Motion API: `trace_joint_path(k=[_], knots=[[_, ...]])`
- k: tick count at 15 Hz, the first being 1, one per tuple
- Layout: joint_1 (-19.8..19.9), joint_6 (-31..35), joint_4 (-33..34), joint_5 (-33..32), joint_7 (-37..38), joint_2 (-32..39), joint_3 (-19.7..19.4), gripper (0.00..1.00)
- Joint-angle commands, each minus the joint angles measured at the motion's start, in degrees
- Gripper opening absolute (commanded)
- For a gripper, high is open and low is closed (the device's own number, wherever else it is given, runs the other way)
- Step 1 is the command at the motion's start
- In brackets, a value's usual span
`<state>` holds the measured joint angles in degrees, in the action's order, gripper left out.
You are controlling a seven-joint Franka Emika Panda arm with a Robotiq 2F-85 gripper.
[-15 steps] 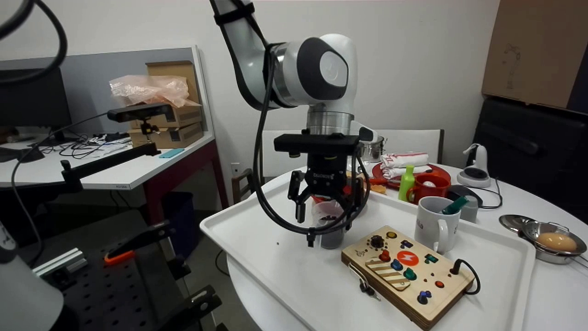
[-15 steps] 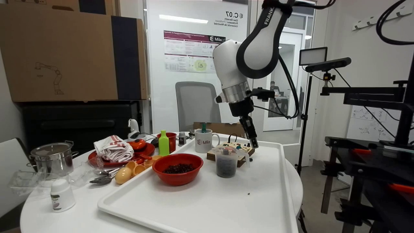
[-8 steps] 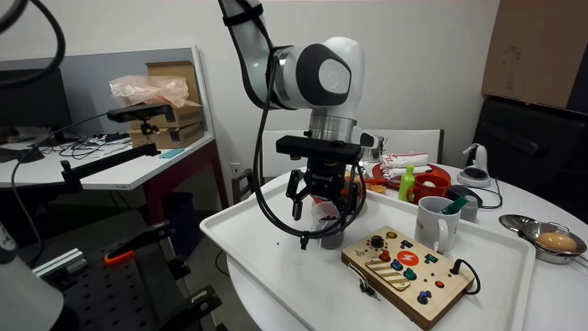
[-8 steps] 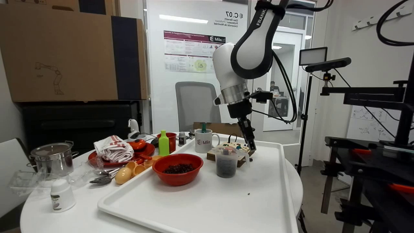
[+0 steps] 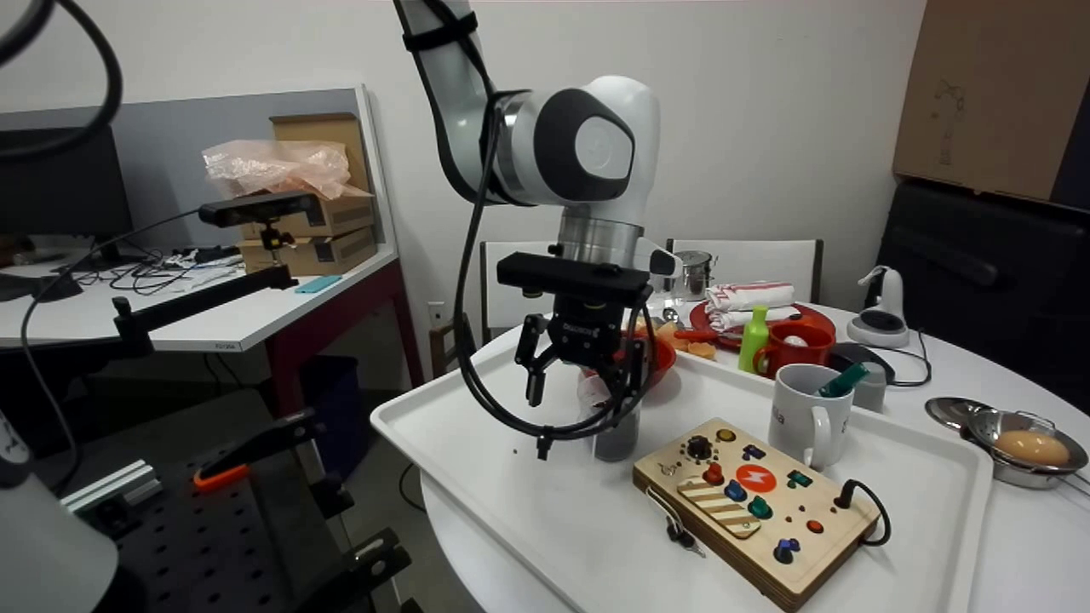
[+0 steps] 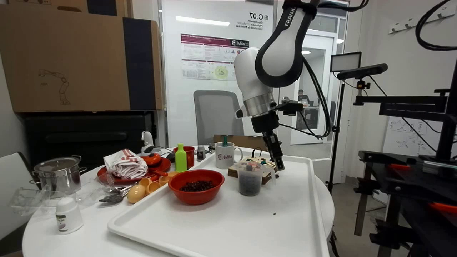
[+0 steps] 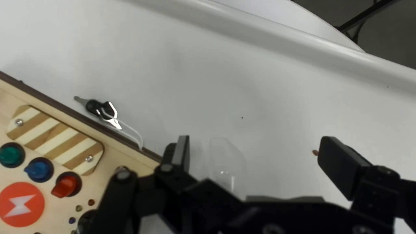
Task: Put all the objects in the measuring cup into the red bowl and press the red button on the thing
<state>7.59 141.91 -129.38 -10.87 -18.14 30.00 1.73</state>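
My gripper (image 5: 584, 393) is open above the tray, with nothing held. In the wrist view its jaws stand wide apart, and the clear handle of the measuring cup (image 7: 227, 159) shows between the fingers. The translucent cup (image 6: 250, 182) stands upright on the tray, its lower part dark. The red bowl (image 6: 194, 198) beside it holds many dark objects (image 6: 197, 186). A single piece (image 7: 315, 152) lies on the tray. The thing, a wooden board (image 5: 681, 502), carries a red knob (image 5: 714, 473), a red disc (image 5: 755, 478) and a small red button (image 5: 815, 526).
A white mug (image 5: 796, 417) stands on the white tray (image 5: 545, 545), behind the board. Off the tray are a green bottle (image 6: 181, 159), eggshell-like pieces (image 6: 136, 193), a pot (image 6: 59, 175) and a towel (image 6: 125, 167). Keys (image 7: 104, 110) hang from the board's side.
The arm has sunk a little, and the gripper tips stand lower in an exterior view. The gripper has shifted slightly across, uncovering more of the red bowl. Its jaws stay open.
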Motion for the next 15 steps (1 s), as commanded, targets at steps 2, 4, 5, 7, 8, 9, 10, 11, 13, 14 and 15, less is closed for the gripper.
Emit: trace_joint_path(k=[2, 4, 5, 7, 8, 9, 10, 11, 13, 14, 15], knots=[[-0.8, 3.5, -1.8, 1.4, 0.4, 0.2, -0.1, 1.0], [-1.1, 4.5, -1.8, 0.8, 1.1, 0.3, -0.8, 1.0], [-1.2, 4.8, -1.7, 0.5, 1.4, 0.2, -1.1, 1.0], [-1.5, 5.6, -1.6, 0.2, 1.7, 0.1, -1.5, 1.0], [-1.7, 6.0, -1.4, 0.0, 1.7, 0.3, -1.5, 1.0], [-2.0, 6.2, -1.2, -0.1, 1.6, 0.5, -1.4, 1.0], [-2.2, 6.2, -0.9, -0.1, 1.6, 0.7, -1.3, 1.0], [-2.5, 6.2, -0.6, -0.2, 1.7, 0.9, -1.3, 1.0], [-3.4, 6.1, -0.2, -0.8, 2.2, 1.3, -1.6, 1.0], [-3.8, 5.9, 0.1, -1.1, 2.6, 1.6, -1.9, 1.0], [-4.1, 5.9, 0.3, -1.3, 2.8, 1.8, -2.1, 1.0]])
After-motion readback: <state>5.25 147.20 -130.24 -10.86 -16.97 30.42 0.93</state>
